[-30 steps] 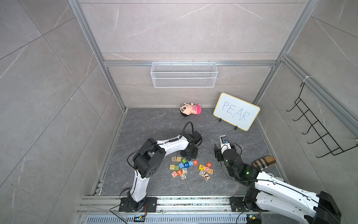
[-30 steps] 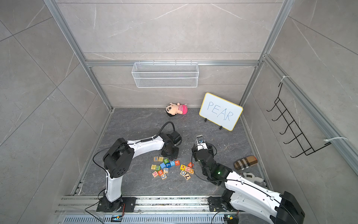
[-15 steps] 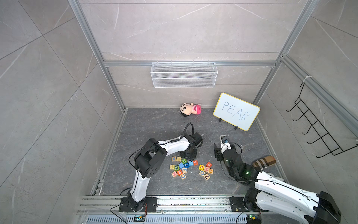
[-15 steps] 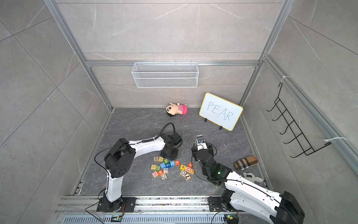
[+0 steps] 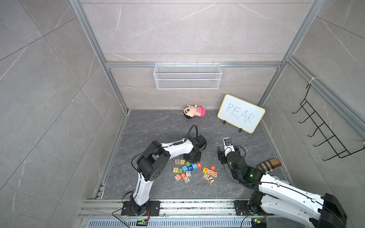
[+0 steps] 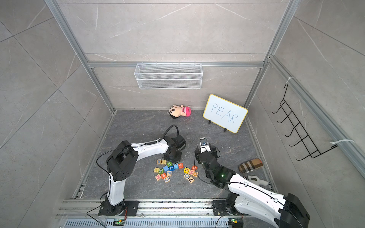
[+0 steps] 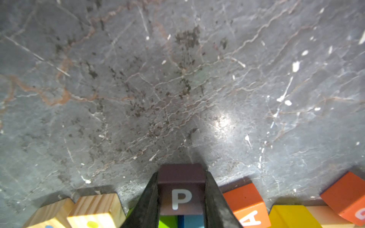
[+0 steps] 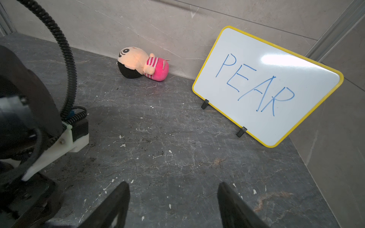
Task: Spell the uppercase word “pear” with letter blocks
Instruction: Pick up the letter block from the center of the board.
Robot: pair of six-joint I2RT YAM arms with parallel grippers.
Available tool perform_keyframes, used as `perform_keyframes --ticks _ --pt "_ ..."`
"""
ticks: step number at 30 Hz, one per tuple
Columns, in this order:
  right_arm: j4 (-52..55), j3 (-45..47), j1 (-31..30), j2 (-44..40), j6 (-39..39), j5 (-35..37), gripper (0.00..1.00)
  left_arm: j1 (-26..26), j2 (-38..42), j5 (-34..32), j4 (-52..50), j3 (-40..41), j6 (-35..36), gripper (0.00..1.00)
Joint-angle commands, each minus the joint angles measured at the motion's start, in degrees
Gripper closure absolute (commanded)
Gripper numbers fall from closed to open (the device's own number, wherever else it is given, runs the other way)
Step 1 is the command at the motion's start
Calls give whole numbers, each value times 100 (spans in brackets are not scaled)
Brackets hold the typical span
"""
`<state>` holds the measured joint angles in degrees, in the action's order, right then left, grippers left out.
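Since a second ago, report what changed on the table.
The left pincer closed onto the black P block; its arm barely shifted. The right pincer stayed open over the floor, and the other blocks, whiteboard and doll kept their places.

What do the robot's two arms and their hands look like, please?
The left arm and right arm have smooth white links and bulky black joints. A ribbed black cable loops over the left wrist; a green light glows on the right arm. The left hand and right hand each have two tapered black fingers.
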<state>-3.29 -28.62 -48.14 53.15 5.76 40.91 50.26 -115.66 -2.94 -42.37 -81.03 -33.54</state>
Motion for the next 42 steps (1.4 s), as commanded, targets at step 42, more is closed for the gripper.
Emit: perform_keyframes --ticks 42 --pt "8 -377 17 11 -186 -91 23 -321 796 -509 -690 -617 483 78"
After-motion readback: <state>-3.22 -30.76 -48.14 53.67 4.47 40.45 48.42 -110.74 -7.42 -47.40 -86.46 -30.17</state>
